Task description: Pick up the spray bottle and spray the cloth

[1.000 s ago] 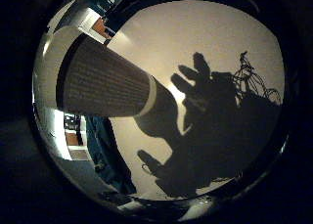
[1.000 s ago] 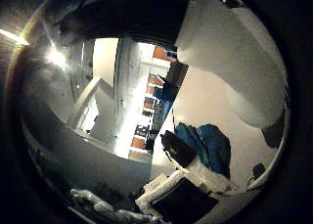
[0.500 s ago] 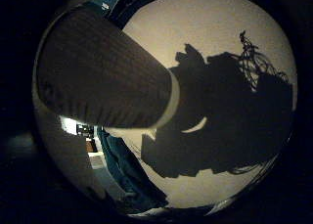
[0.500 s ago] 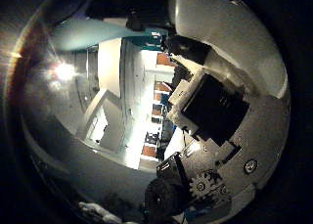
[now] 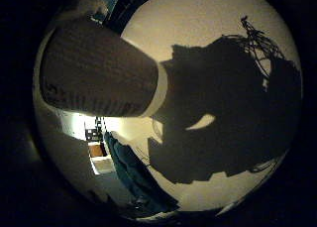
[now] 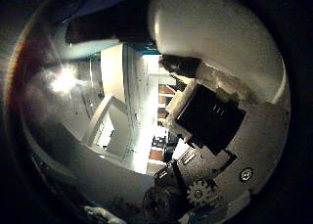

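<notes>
Bottle-grasp step, I judge: the spray bottle fills the little-finger view, hard by the palm above the pale desk. Hand looms close — fingers' closure cannot be told. Next — confirm hold, find the cloth.

The spray bottle close to the palm wears a matt, finely ribbed label. The surface looks pale and grainy. The fingers are smooth white and black plastic.
</notes>
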Available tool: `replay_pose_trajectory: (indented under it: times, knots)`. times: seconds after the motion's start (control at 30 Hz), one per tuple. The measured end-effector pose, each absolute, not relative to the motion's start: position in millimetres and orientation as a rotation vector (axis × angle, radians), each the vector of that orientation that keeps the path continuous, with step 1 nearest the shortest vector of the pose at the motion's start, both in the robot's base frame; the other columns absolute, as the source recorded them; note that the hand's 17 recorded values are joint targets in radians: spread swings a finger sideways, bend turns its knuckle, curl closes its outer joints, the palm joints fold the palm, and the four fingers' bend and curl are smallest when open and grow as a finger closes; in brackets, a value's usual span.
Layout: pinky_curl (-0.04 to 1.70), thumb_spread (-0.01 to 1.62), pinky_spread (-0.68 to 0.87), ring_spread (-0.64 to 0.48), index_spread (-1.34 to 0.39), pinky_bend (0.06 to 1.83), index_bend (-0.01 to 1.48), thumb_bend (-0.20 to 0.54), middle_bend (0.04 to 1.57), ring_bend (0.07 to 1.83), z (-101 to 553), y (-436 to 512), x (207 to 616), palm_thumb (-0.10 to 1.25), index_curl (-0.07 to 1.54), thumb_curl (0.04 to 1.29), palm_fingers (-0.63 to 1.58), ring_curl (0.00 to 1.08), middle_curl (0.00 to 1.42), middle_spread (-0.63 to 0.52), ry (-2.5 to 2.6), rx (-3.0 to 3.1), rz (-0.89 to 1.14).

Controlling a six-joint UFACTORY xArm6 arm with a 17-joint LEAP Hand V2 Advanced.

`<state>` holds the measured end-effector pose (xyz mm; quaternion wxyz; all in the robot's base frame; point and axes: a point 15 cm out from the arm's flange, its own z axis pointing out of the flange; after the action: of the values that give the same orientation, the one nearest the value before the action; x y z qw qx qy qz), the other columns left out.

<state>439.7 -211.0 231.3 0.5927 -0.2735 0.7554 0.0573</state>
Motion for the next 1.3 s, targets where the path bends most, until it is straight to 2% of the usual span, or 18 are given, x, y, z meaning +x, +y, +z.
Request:
replay_pose_trajectory:
  times: [0.23,0.47,0.77,1.07,1.3]
  knots:
    - [0.6,0.94,-0.17,-0.2,-0.16,1.5,1.21,-0.014,1.36,1.4,269,-199,424,1.09,0.72,0.62,1.16,0.7,0.72,-0.11,1.753,-0.813,0.123]
    - [0.64,0.94,-0.17,-0.2,-0.16,1.47,1.22,-0.013,1.37,1.4,328,-185,400,1.09,0.71,0.65,1.15,0.71,0.71,-0.11,1.735,-1.014,0.114]
    - [0.69,0.95,-0.17,-0.2,-0.16,1.44,1.23,-0.014,1.38,1.39,372,-170,368,1.09,0.71,0.68,1.16,0.72,0.71,-0.1,1.769,-1.396,0.142]
    - [0.73,0.96,-0.18,-0.2,-0.16,1.41,1.23,-0.014,1.39,1.39,375,-121,361,1.09,0.7,0.69,1.16,0.73,0.7,-0.1,1.792,-1.836,0.219]
    - [0.75,0.96,-0.18,-0.2,-0.16,1.4,1.24,-0.014,1.39,1.38,369,-82,354,1.09,0.7,0.69,1.16,0.74,0.7,-0.1,1.784,-2.142,0.205]
